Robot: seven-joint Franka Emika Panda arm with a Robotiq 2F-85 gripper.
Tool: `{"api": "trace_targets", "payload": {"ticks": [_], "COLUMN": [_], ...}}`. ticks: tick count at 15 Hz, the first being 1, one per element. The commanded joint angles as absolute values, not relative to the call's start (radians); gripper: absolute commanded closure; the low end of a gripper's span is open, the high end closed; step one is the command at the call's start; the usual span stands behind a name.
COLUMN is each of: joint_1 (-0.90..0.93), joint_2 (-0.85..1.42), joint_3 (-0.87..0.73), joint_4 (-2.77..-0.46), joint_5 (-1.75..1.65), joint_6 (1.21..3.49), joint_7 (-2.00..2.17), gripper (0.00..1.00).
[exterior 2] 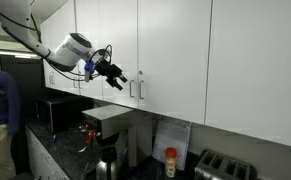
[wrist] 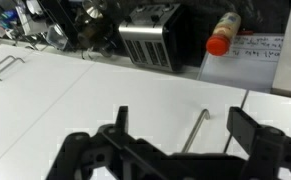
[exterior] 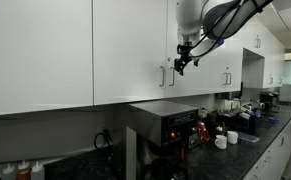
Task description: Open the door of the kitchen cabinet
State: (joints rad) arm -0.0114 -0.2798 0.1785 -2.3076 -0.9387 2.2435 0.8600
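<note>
Because the door [exterior 2: 175, 50] sits shut and flush with its white neighbours, the only place to take hold of it is the slim silver bar handle [exterior 2: 140, 90], which stands upright at the panel's lower left edge. The kitchen cabinet [exterior: 197, 84] it closes hangs on the wall above the back edge of the dark countertop [exterior: 260, 135], over a black coffee machine [exterior: 167, 125].

The Robotiq gripper [exterior 2: 120, 76] hovers in front of the door faces, just beside the handle and apart from it in an exterior view. Its fingers are spread wide and hold nothing. In the wrist view a silver bar [wrist: 192, 130] lies between the two black fingers [wrist: 120, 122], a little beyond their tips. I cannot tell for sure whether this bar belongs to the narrow door or to the wider door alongside, whose own handle [exterior 2: 132, 88] stands just beside it.

The panel is probably stiff and fairly light, swinging on hinges at its right edge, so a pull would need to follow an arc rather than a straight line. The bar looks thin, smooth and hard, likely slippery under metal pads. The best grip is squarely across its middle, well clear of the neighbouring handle, with the fingers set past the bar before they close.
</note>
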Motion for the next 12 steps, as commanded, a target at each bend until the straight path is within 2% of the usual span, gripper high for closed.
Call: {"api": "trace_targets", "payload": {"ticks": [1, 4, 12], "joint_1": [-0.017, -0.013, 0.008], "joint_2": [-0.316, -0.323, -0.354], "joint_3": [0.151, 0.14, 0.12], "joint_4": [-2.36, -2.365, -2.403], "joint_5": [-1.117, -1.265, -1.303], "joint_6": [2.433, 2.468, 2.456], "joint_7": [0.975, 1.106, 1.165], "gripper": [0.0, 0.0, 0.0]}}
